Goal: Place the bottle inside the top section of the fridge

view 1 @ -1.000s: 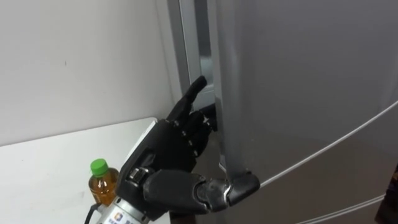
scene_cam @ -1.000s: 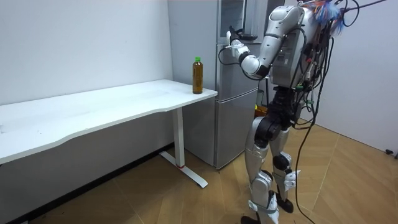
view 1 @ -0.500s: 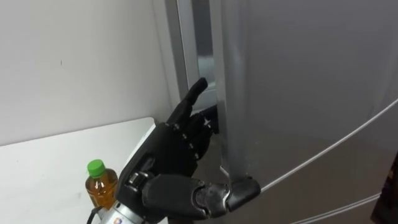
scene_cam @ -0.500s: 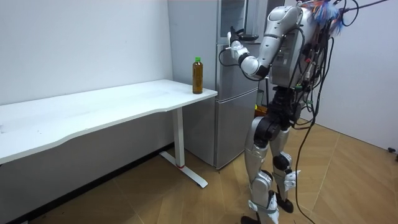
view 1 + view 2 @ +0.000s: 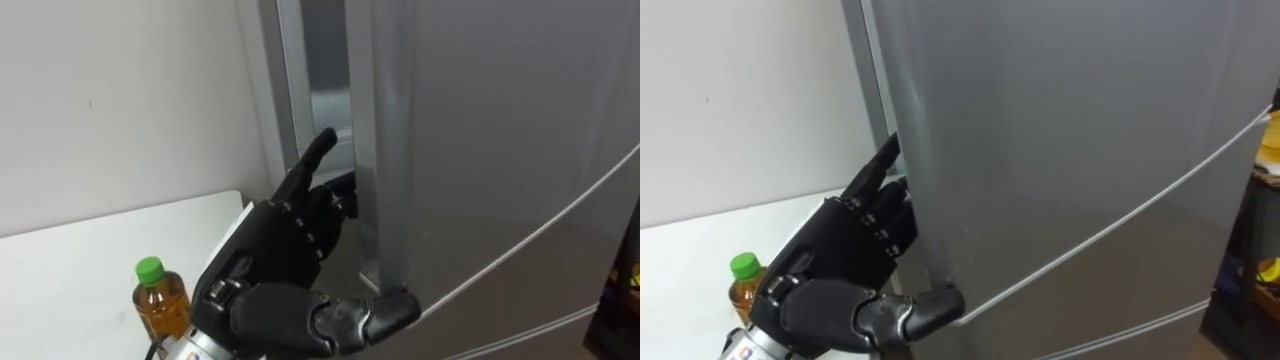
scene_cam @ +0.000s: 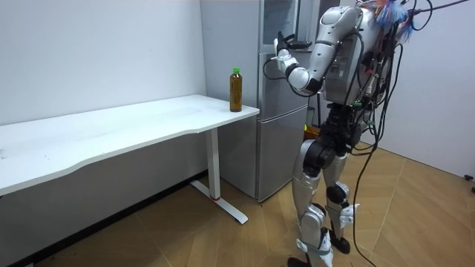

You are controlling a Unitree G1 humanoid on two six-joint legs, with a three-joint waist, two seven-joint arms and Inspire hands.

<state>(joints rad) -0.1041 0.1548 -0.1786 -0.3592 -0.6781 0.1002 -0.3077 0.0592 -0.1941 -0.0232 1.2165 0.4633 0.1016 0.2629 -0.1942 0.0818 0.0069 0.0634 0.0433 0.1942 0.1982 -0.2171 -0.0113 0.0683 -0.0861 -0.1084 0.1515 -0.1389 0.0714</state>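
In the left eye view the left hand (image 5: 285, 255) is hooked open around the fridge door's edge, thumb in front and fingers curled behind, with the bottle (image 5: 160, 300) on the tabletop (image 5: 70, 275) down-left of it, while in the room view the bottle stands to the hand's left.

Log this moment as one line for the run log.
left hand: hooked around silver upper fridge door edge | door: ajar | green-capped amber bottle: on white table

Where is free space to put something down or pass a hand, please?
The white table is bare along nearly its whole length, up to the bottle at its corner beside the fridge. It is crowded at the narrow door gap, where the left hand is hooked around the edge of the upper door.
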